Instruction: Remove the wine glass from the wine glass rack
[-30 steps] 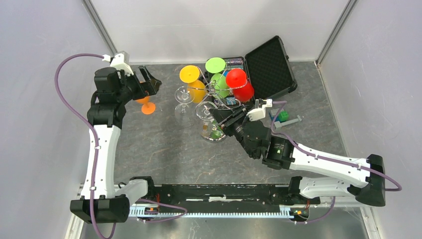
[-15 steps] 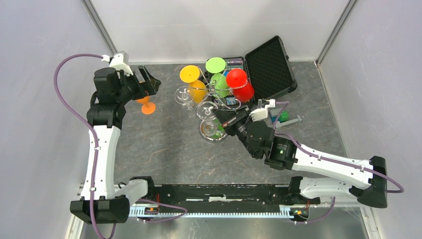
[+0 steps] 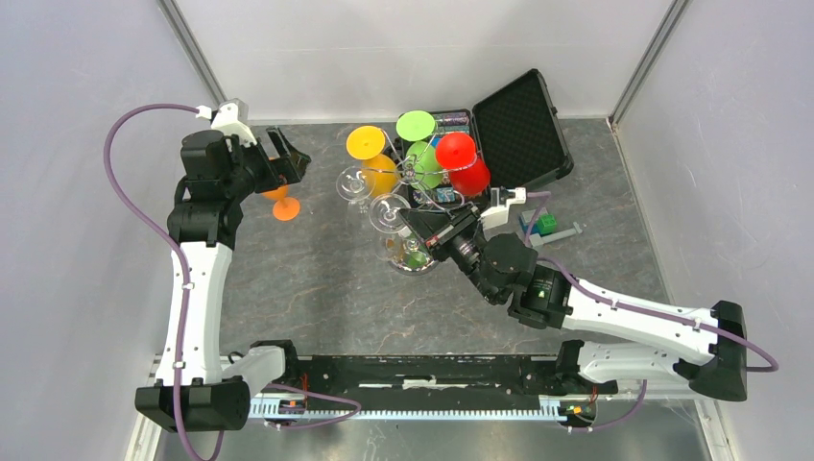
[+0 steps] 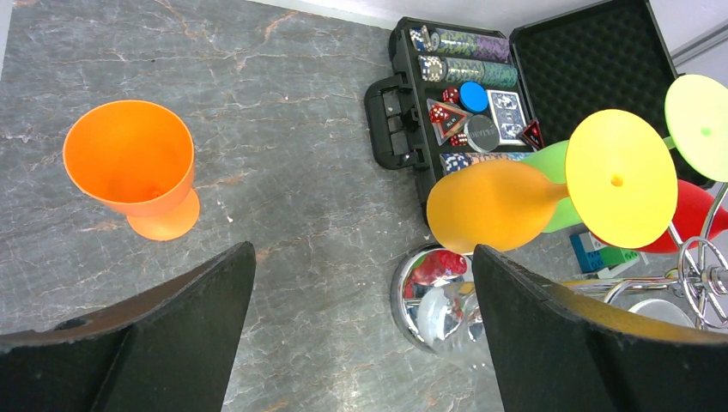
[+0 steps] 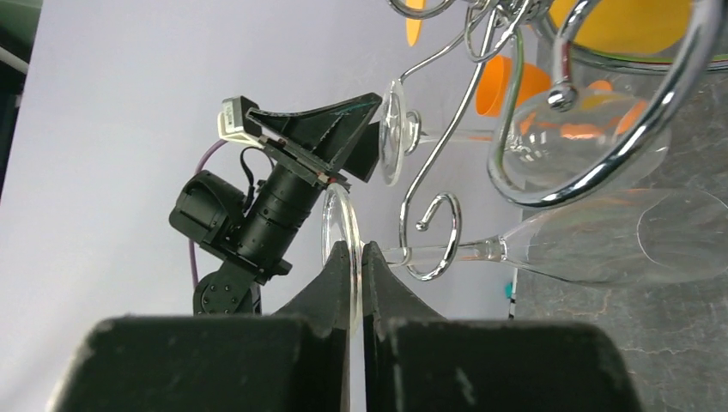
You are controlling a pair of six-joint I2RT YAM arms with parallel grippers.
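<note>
The right gripper (image 5: 356,251) pinches the round foot of the clear wine glass (image 5: 601,245), whose stem lies in a hook of the rack (image 5: 429,215). The bowl is cut off at the frame edge. The left gripper (image 4: 359,257), left of the rack, has its fingers spread and empty.

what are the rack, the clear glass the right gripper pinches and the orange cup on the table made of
Wine glass rack: looks like polished chrome metal wire, with mirror-like reflections.
Clear wine glass, foot pinched by the right gripper: transparent and glossy; glass or clear plastic, cannot tell which.
Orange cup: opaque, evenly coloured, soft sheen; probably plastic.
</note>
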